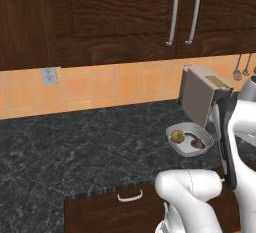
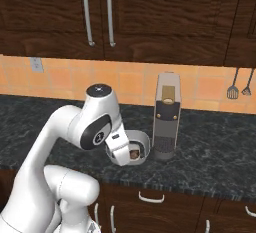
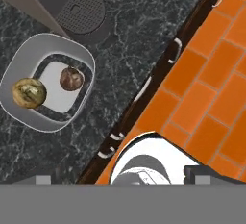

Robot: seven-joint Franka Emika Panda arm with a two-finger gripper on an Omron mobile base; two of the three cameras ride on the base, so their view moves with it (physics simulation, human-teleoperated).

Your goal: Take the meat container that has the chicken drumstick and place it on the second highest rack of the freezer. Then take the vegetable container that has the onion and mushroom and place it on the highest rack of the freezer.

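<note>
Our pincer stands wide apart and holds nothing; its two dark fingertips sit at the bottom of the hand view, looking straight down from well above the tabletop. Toward the upper left of that view, well apart from the pincer, lies the vegetable container, a pale grey tray with rounded corners resting flat on the dark speckled tabletop. Inside it we see the onion, a yellowish-tan ball, and just beside it the mushroom, a smaller dark-brown lump. The two lie along a line that slants gently across the tray, the onion farther from the coffee machine, whose grey base stands just beside the tray's far corner. From the left base view the same tray sits in front of that machine, near the tabletop's front edge, with our arm rising to its right. Below the tabletop edge we see dark wood drawers and, in the hand view, an orange tiled floor. We judge that the coming move must carry the pincer sideways toward the tray and down before it can close on a rim. We cannot see the freezer or the chicken drumstick's container from here.
</note>
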